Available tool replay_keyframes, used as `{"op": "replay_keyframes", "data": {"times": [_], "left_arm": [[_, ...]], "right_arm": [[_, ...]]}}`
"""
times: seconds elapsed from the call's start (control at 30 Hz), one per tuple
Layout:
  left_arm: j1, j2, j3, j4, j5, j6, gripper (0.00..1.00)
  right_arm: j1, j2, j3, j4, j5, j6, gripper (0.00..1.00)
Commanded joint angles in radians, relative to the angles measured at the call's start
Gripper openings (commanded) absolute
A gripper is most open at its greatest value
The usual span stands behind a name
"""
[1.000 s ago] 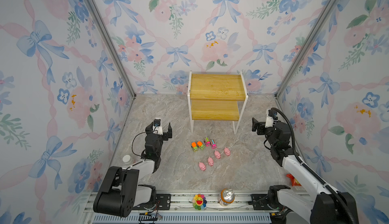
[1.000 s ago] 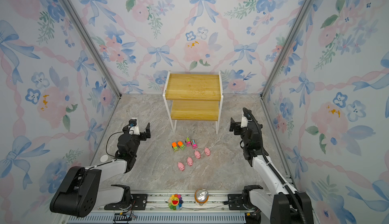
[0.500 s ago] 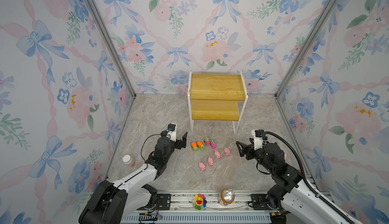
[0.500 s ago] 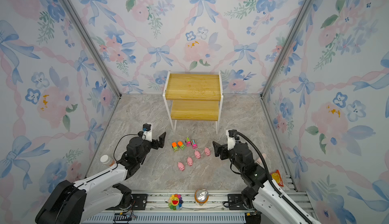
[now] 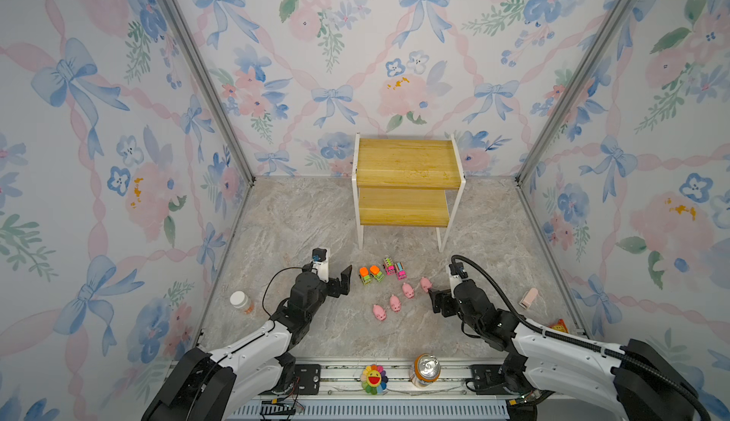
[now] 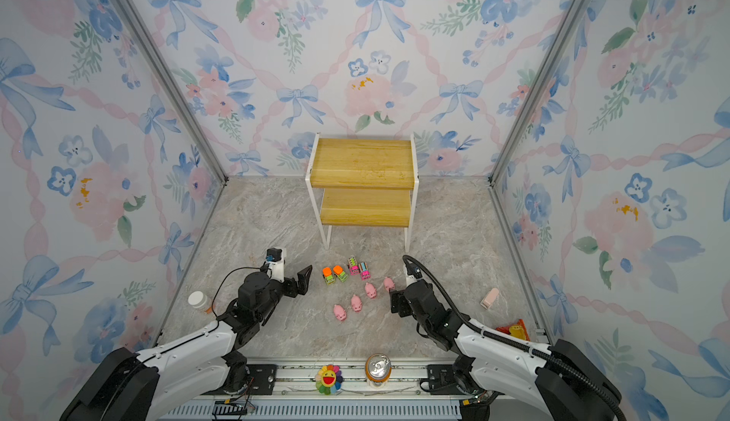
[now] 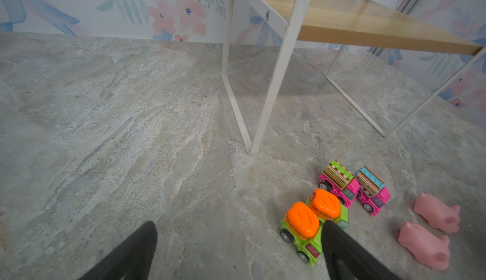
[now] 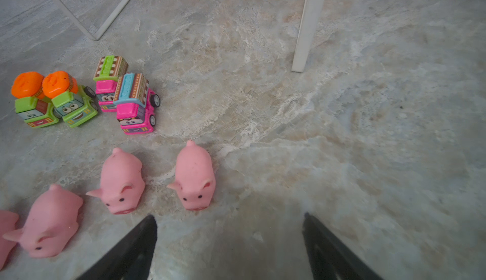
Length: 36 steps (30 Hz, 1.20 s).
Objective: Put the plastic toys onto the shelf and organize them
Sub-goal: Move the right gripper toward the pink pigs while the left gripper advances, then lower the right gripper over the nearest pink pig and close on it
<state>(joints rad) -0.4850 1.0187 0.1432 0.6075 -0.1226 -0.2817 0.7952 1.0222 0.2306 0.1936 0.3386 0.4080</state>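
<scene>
Toys [image 5: 395,303] all on the bench [image 5: 300,221], in front of the shelf [image 5: 407,158], between the two arms. Green trucks [image 5: 364,275] side by side; pink trucks [image 5: 389,265] just beside them, nearer the shelf legs. Four pigs [image 5: 408,290] in a slanted row, nearer the arms. Left fingers [image 7: 136,247] wide, holding nothing, low, one tip just beside a green truck. Right fingers [image 8: 136,239] wide too, holding nothing, low, just beside the end pig, not around it. Can [image 5: 426,367] and flower [image 5: 373,377] at the front, apart from the toys.
</scene>
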Motion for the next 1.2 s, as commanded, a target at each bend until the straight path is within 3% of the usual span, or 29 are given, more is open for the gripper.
{"op": "replay_keyframes", "data": {"times": [0.0,0.63,1.17], "left_arm": [[-0.008,0.026,-0.023,0.063,0.002,-0.031,0.98],[-0.017,0.137,-0.071,0.225,-0.017,-0.017,0.98],[-0.023,0.154,-0.073,0.25,-0.009,-0.009,0.98]], "right_arm": [[0.012,0.032,-0.001,0.101,0.017,-0.017,0.88],[0.014,0.266,-0.003,0.314,-0.047,-0.078,0.8],[0.018,0.335,-0.017,0.354,-0.009,-0.086,0.67]]}}
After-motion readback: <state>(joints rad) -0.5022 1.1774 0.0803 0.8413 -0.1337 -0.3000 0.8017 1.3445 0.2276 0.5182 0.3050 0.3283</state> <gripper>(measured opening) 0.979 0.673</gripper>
